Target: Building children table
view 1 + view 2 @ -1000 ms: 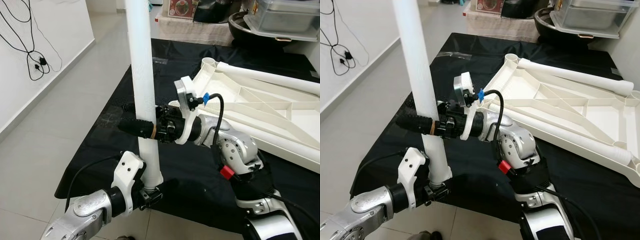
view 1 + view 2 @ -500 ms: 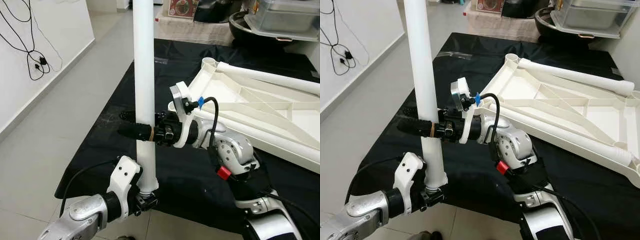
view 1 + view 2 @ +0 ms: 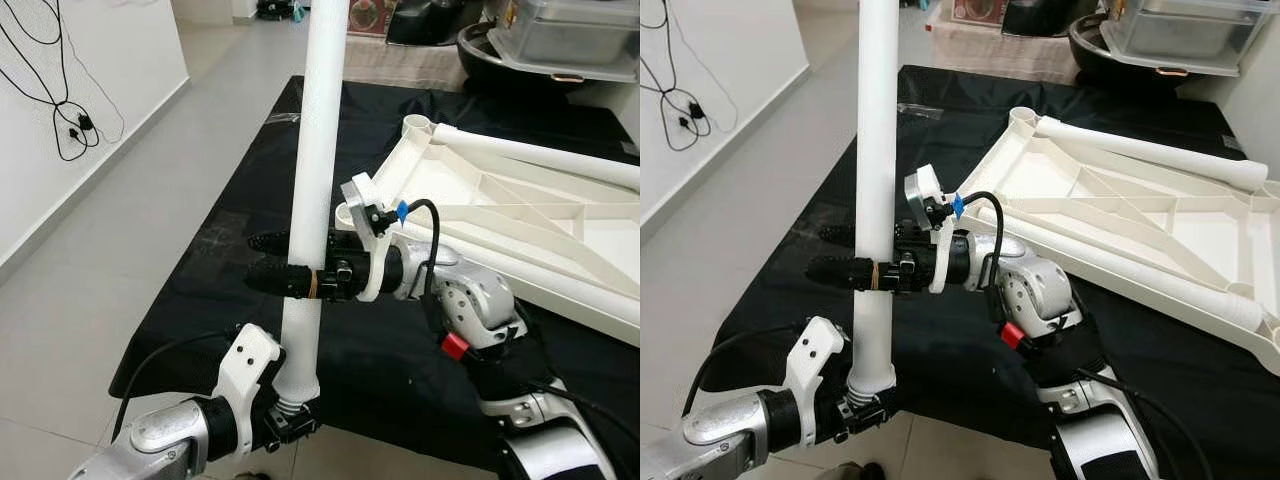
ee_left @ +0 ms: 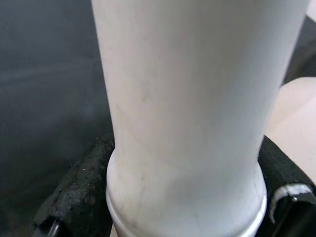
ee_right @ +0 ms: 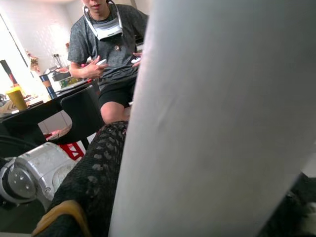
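White table leg, long and round, held almost upright over the near edge of the black cloth, leaning a little to the right at its top. Clamped at mid-height by the right gripper, both black fingers closed against the tube, one on each side (a tan band visible around the near finger). Gripped also at the bottom by the left gripper, fingers shut around the narrower threaded end just under the leg's collar; in the left wrist view the two dark pads pressed on both sides of the white tube.

Just beside the right arm, lying upside down on the cloth, the white tabletop with its ribbed underside facing up. Another leg fixed along its far edge, one more along the near side. An open round socket at the corner nearest the held leg.

Farther back, a grey plastic box and a dark bowl. On the left, pale floor tiles and a black cable against the wall. In the right wrist view, a seated person behind the tube.
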